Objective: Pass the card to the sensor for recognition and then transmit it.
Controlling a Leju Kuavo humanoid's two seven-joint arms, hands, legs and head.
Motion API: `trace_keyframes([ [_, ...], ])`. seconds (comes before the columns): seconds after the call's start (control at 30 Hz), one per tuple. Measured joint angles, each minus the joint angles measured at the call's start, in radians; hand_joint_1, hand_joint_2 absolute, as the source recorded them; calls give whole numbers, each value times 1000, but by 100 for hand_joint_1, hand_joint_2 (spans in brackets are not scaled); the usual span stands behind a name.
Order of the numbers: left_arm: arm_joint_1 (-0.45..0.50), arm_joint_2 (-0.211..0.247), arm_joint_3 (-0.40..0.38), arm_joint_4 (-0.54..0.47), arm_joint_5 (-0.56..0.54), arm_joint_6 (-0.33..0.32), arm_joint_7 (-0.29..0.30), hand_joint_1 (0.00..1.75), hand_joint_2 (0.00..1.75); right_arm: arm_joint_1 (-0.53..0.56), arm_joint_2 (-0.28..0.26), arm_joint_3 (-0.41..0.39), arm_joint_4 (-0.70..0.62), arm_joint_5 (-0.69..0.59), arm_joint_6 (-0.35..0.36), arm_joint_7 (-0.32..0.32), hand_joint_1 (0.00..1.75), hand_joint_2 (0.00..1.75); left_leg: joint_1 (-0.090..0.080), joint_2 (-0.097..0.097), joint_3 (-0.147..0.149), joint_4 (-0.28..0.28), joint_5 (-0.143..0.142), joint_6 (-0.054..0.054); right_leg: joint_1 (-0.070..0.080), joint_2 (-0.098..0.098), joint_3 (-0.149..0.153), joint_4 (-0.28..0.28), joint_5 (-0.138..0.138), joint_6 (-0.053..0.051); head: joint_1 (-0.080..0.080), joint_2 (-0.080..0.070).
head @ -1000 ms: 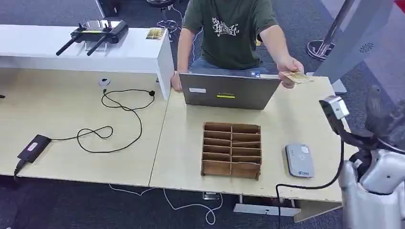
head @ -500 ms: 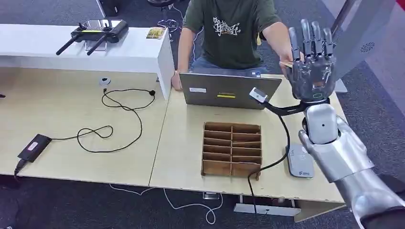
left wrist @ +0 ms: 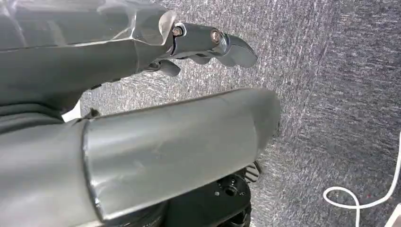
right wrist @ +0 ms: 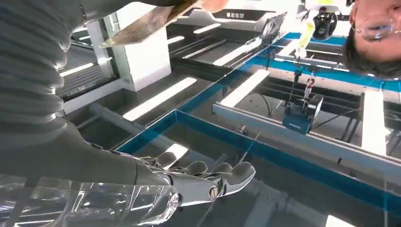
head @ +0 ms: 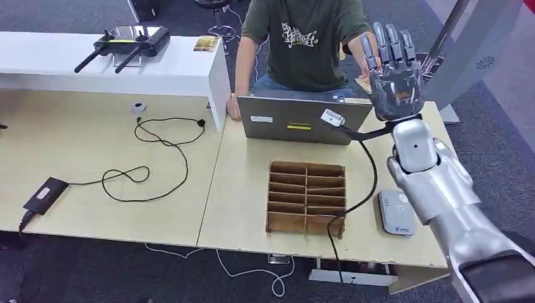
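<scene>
The thin yellowish card is at the far right, held by the person in a dark green shirt sitting behind the grey laptop. The right robot hand is raised just beside it, fingers spread and upright, holding nothing. On the pale wooden bench nearer lie a brown compartmented cardboard organiser and, to its right, a grey flat card sensor. The left robot hand hangs over grey carpet, fingers open and extended, empty.
</scene>
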Motion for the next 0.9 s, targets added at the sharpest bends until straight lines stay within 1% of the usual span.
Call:
trace_keyframes([
  [0.17, 0, 0, 0, 0, -3, 0, 0, 0, 0, -1, 8, -5, 15, 0, 22, -11, 0, 175, 0, 0, 0, 0, 0, 0, 0, 0, 0, 0, 0, 0, 0, 0],
  [0.4, 0, 0, 0, 0, -3, 0, -5, 0, 0, 2, 16, -34, 22, 0, 51, -44, 0, 175, 0, 0, 0, 0, 0, 0, 0, 0, 0, 0, 0, 0, 0, 0],
  [0.63, 9, 0, 3, 0, -4, 0, -18, 0, 0, 31, 14, -95, -35, 0, 69, -63, 0, 175, 0, 0, 0, 0, 0, 0, 0, 0, -1, 0, 0, 0, 0, 0],
  [0.77, 17, 0, 9, 0, -11, 0, -20, 0, 0, 64, 0, -154, -85, -1, 65, -81, 0, 175, 0, 0, 0, 0, 0, 0, 0, 0, -1, 0, 0, 0, 0, 0],
  [0.9, 19, 2, 11, 0, -12, 0, -21, 0, 0, 85, -11, -193, -111, -2, 65, -92, 0, 175, 0, 0, 0, 0, 0, 0, 0, 1, -1, 0, 0, 0, 0, 0],
])
